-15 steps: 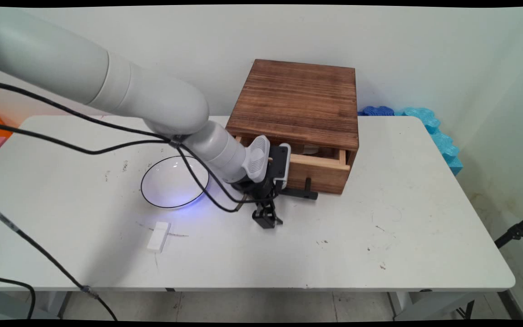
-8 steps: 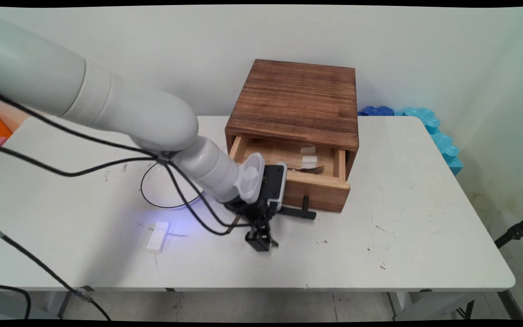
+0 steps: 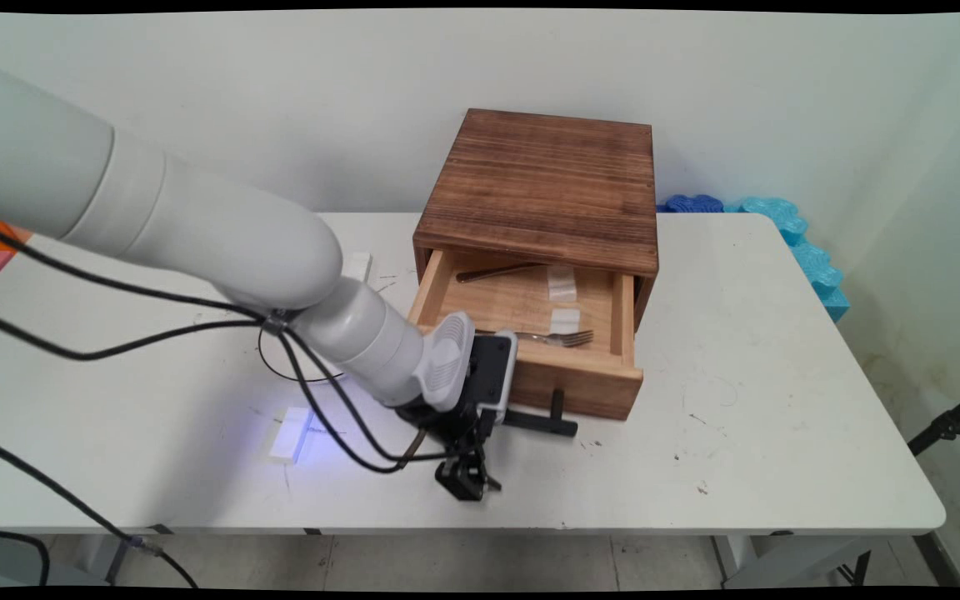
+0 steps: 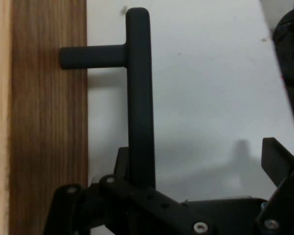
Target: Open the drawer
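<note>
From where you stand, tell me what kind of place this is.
Probably a robotics lab test bench: a bare white table against a plain wall, one wooden drawer box as a prop, and a tripod leg beside it.

— What is blocked at the table's [image 3: 780,400] middle?
— It is taken up by the box [image 3: 547,187] and its pulled-out drawer [image 3: 567,375]; the handle [image 3: 542,421] juts forward.
— Where is open room seen?
— Bare tabletop is seen right of the drawer and along the near edge.
</note>
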Tool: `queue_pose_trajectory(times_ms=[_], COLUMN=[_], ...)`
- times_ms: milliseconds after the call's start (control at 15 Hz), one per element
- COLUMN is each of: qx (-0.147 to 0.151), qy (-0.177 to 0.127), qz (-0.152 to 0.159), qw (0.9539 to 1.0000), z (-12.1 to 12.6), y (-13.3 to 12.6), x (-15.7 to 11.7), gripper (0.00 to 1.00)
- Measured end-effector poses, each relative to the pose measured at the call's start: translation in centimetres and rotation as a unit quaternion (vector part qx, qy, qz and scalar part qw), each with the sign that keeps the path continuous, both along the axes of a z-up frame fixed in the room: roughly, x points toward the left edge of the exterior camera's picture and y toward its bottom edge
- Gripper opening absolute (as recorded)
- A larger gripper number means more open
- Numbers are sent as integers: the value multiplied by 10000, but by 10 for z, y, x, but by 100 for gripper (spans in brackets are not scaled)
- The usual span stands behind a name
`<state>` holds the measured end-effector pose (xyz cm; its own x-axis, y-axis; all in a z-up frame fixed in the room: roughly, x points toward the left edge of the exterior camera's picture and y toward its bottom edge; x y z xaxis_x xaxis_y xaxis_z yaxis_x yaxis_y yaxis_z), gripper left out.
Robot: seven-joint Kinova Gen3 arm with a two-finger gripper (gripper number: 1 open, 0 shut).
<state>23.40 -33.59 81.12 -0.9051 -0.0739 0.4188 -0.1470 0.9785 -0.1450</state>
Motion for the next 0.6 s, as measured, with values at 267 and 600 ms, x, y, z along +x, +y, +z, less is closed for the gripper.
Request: queue_pose_trajectory(times_ms=[267, 600], qx=[82, 168], qy=[19, 43], qz=[-46, -90], qw=[10000, 9998], z=[1, 3], y=[21, 46], x=[-3, -5], gripper=[100, 100])
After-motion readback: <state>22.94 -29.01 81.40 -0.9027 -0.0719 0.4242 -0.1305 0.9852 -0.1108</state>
